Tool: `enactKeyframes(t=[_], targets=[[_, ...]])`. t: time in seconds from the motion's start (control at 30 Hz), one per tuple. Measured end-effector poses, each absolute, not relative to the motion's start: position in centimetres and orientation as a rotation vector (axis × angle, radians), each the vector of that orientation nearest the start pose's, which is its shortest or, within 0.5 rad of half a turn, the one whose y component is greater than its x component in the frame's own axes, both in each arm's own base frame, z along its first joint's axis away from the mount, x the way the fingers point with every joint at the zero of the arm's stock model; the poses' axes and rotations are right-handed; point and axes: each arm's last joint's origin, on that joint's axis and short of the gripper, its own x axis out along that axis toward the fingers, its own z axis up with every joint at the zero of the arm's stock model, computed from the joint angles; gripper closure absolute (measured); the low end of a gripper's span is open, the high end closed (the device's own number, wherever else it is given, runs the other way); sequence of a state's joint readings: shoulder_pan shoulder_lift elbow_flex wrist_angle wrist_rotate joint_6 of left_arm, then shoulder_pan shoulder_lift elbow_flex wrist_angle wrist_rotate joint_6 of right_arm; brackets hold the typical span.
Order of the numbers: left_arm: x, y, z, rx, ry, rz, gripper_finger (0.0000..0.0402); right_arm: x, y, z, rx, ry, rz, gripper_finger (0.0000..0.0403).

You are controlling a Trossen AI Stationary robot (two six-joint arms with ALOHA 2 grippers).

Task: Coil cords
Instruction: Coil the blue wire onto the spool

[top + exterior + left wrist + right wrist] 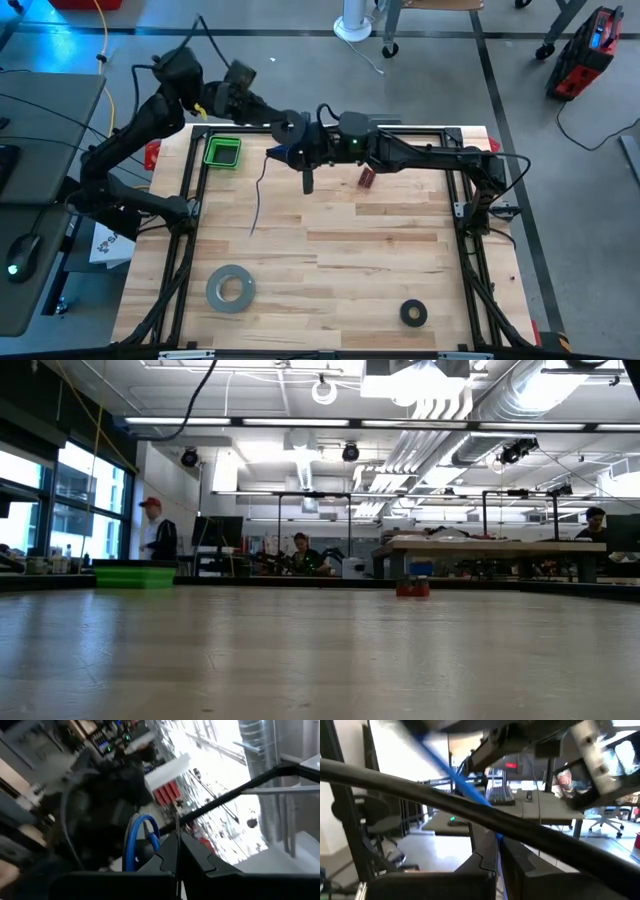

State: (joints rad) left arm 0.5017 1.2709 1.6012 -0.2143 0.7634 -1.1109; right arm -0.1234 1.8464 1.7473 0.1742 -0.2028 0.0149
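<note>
The thin blue cord (279,152) is held up above the table's far middle between both grippers. One strand (257,200) hangs down, its end (251,232) in the air above the wood. My left gripper (290,128) is shut, with blue loops (142,835) next to its fingers. My right gripper (305,152) is shut just right of it, with the cord (465,782) running into its fingers. The small black spool lies on the table near the front right. Neither gripper shows in the low view. My left gripper is shut with the cord's loops (150,840) right beside its fingers (165,857). The fingers hide the place of contact. The loops are clear of the table. My right gripper pinches a single strand (495,834) between its two fingers. The strand runs away from them in a straight, taut line toward the left gripper, clear of the table.
A green bin (222,152) stands at the far left and also shows in the low view (135,575). A small red thing (367,178) lies right of the grippers. A grey tape roll (231,288) and a black ring (413,313) lie near the front edge. People stand in the room behind.
</note>
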Motion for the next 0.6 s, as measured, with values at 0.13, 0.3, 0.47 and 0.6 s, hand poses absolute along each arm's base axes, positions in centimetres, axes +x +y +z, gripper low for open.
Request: enactKeyframes(t=[0.13, 0.3, 0.47, 0.6], targets=[[22.5, 9.7, 50.0, -1.059, 0.097, -0.302, 0.0402, 43.7, -4.8, 39.9, 0.008, -0.084, 0.079, 0.0402], [22.5, 9.1, 49.5, -1.09, 0.165, -0.324, 0.0401, 43.7, -4.8, 40.0, 0.003, -0.099, 0.079, 0.0403], [22.7, 8.9, 48.9, -1.124, 0.231, -0.322, 0.0402, 43.6, -4.9, 40.5, -0.006, -0.147, 0.08, 0.0403], [22.7, 8.9, 48.5, -1.133, 0.261, -0.299, 0.0402, 43.6, -4.9, 40.6, -0.009, -0.16, 0.08, 0.0403]])
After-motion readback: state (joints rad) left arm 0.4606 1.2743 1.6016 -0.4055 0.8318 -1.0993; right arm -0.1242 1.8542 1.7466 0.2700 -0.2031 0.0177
